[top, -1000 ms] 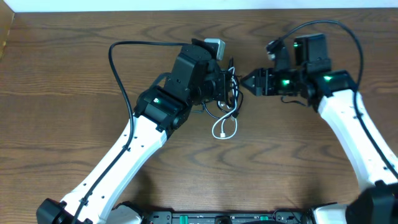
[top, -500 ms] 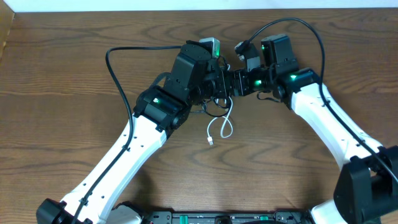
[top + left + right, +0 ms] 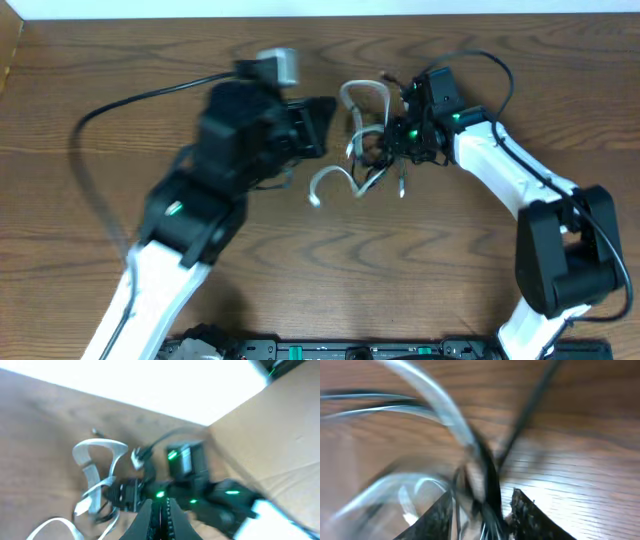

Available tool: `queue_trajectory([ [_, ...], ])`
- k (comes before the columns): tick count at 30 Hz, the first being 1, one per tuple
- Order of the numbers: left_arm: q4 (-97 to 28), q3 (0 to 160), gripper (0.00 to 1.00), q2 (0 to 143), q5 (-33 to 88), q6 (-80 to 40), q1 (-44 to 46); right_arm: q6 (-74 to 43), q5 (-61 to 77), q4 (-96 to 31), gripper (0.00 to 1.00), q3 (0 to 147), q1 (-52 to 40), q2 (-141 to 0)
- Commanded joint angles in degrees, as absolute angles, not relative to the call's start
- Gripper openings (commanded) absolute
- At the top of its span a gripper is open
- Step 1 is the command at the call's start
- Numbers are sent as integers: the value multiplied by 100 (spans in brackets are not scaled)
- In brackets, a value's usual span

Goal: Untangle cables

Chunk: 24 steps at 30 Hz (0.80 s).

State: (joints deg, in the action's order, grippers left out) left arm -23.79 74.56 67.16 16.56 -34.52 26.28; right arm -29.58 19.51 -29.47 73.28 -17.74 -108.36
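Our right gripper (image 3: 388, 140) pinches the cables (image 3: 352, 165) at their tangle; we see blurred strands running between its fingers (image 3: 522, 512). The white cord (image 3: 362, 92) loops out from there, with black cords (image 3: 378, 175) just beside it, over the wooden table (image 3: 100, 60). Our left gripper (image 3: 322, 125) sits near but apart, its fingers pressed together on nothing.
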Motion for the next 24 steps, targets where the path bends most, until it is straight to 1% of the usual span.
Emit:
queue_trajectory([
  [1,-2504,7572,7,6305,1732,-3262,2340,-3120,1907,-3006,26,7328,-1660,-10866],
  [4,-2731,7572,7,6230,1734,-3262,2198,-2943,2108,-3000,6,7328,-1608,-10857],
  [5,-2847,7570,8,6252,1732,-3258,2167,-2834,2276,-2967,1,7328,-1588,-10857],
  [8,-3068,7570,7,6405,1732,-3022,2154,-2493,2652,-2919,1,7330,-1579,-10831],
  [12,-3212,7570,8,6748,1737,-3022,2156,-2292,2770,-2873,1,7330,-1579,-10801],
  [13,-3247,7570,7,6884,1734,-3022,2154,-2189,2781,-2799,2,7330,-1579,-10801],
  [14,-3273,7570,7,6995,1734,-3022,2156,-2150,2768,-2755,5,7330,-1579,-10801],
  [16,-3319,7570,7,7273,1737,-3024,2156,-2130,2517,-2668,27,7330,-1579,-10803],
  [17,-3330,7570,7,7373,1737,-3024,2156,-2130,2344,-2661,33,7330,-1579,-10805],
  [18,-3345,7570,7,7474,1737,-3022,2156,-2132,2051,-2679,37,7330,-1579,-10818],
  [19,-3385,7570,7,7601,1737,-3022,2156,-2132,1872,-2733,39,7328,-1579,-10855],
  [20,-3404,7570,8,7642,1737,-3022,2156,-2132,1876,-2762,39,7328,-1579,-10890],
  [23,-3428,7570,7,7728,1734,-3022,2154,-2102,1876,-2873,35,7328,-1619,-11076],
  [24,-3424,7570,7,7728,1734,-3020,2154,-2003,1946,-2880,31,7328,-1656,-11220],
])
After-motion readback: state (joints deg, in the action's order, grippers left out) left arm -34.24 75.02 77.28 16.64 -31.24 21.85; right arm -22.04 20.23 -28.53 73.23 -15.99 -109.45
